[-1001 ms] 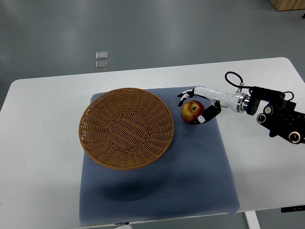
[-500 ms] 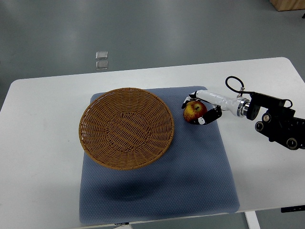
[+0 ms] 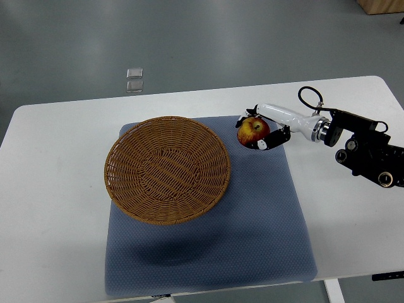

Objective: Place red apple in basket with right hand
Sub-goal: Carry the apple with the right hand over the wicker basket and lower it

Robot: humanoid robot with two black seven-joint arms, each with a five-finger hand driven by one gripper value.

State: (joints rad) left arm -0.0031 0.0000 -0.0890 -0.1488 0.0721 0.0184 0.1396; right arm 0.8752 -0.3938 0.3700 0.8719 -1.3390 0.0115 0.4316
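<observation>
Right hand [image 3: 260, 131], its white and black fingers wrapped around the round red-and-yellow apple [image 3: 252, 131], holds the fruit just beside the round woven wicker basket [image 3: 166, 169] on a blue-grey mat [image 3: 265, 214], the carry leftward over the rim seemingly next.

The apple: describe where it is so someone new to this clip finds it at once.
On the white table lies a blue-grey mat carrying a round wicker basket. Just right of the basket's upper rim, the right hand grips the red apple, the only fruit and only red thing here.
</observation>
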